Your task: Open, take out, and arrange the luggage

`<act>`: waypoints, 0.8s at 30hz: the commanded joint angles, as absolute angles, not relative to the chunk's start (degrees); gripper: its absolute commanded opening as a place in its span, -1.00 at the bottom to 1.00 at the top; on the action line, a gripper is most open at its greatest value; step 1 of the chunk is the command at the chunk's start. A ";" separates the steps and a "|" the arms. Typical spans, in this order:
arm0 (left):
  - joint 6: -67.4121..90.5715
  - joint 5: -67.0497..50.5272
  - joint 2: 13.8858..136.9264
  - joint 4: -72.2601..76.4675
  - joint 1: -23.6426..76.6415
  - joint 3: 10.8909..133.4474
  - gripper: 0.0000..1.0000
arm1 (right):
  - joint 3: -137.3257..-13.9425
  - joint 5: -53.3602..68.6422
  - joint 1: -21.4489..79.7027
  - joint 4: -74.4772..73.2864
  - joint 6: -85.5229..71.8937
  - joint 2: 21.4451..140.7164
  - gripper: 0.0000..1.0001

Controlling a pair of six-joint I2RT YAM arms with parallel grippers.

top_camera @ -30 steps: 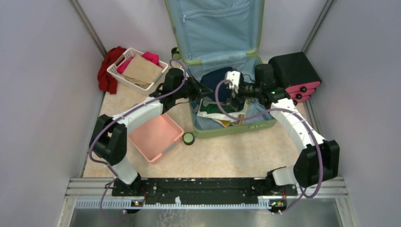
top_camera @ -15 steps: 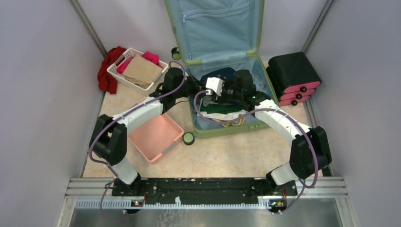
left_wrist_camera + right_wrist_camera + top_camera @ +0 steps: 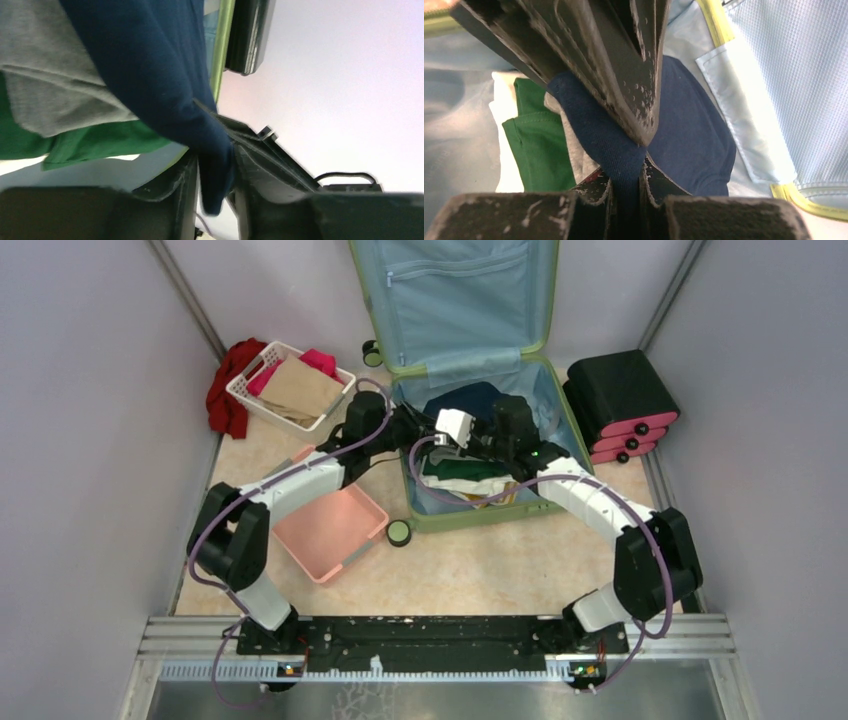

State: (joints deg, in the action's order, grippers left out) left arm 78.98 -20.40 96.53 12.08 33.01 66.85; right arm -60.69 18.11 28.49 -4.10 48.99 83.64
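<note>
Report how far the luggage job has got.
Done: the luggage lies open, and the white basket holds clothes. In hand: both the left end effector and right end effector pinch the navy garment over the case. Left: the green garment and grey garment are inside, not yet taken out.

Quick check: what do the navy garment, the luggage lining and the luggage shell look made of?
Navy garment: soft matte knit, likely cotton jersey; it drapes and bunches where pinched. Lining: thin light-blue synthetic weave, fine grid texture, slight sheen. Luggage shell: apparently rigid moulded plastic, smooth sage-green rim.
</note>
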 commanded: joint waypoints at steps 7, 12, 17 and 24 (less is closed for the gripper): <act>80.89 -14.68 90.78 14.94 32.13 59.44 0.98 | -61.86 22.81 25.15 -3.91 43.20 77.56 -1.00; 82.52 -12.90 92.72 16.56 31.38 59.71 0.98 | -62.97 27.75 23.67 -6.57 43.02 76.54 -1.00; 85.16 -12.60 98.12 15.86 31.32 63.93 0.98 | -63.38 30.23 23.42 -8.30 43.03 75.86 -1.00; 87.73 -11.12 104.30 16.24 30.92 68.04 0.85 | -64.49 33.07 22.77 -10.09 43.43 75.12 -1.00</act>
